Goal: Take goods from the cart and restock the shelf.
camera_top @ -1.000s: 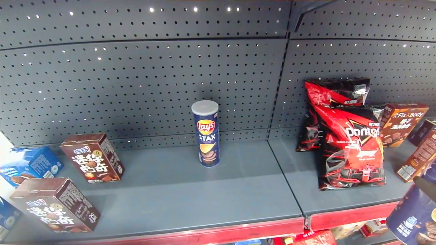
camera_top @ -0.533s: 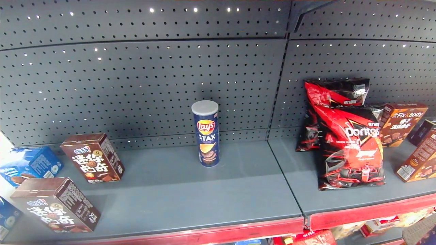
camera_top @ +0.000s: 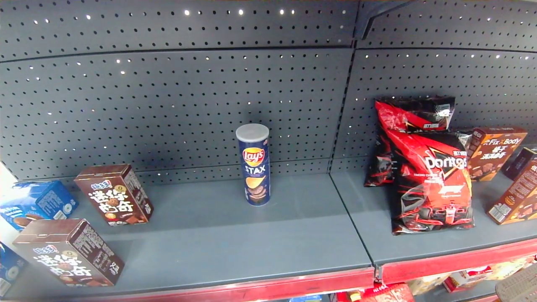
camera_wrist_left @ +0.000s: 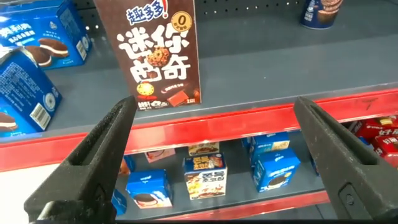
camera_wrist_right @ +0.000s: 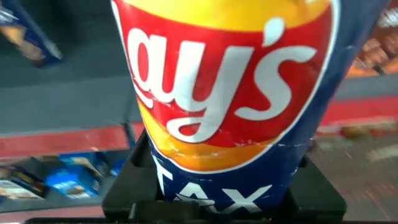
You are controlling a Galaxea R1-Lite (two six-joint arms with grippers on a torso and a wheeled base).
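Head view first. No longer shows the dark-blue body of the held can, which filled the 4 o'clock corner a second ago. Keeps only a grey ribbed sliver there, a touch lower than half a second ago, too little of it to tell lid from pad. Reads as the right arm sinking or drawing back with its load, not placing it, so no restocking done yet with this piece. Otherwise unchanged: shelf carrying one upright shelf can at centre against the pegboard, brown boxes at 8 o'clock, red chip bags at 3 o'clock. Leaves bare deck around the standing can, probably the slot to fill.

Left wrist view next. Finds the left gripper spread wide, grasping nothing, in front of the red shelf lip and facing a brown cookie box, with blue boxes beside it.

Right wrist view last. Catches the right gripper clenched on the held can around its middle, black blocks pressed to both sides. Looks like a rigid, glossy tube, dark blue with a large red-and-yellow logo, undented as far as seen. Probably light and smooth, so liable to tip if set down off vertical. Hangs in front of the shelving, not yet over the deck.
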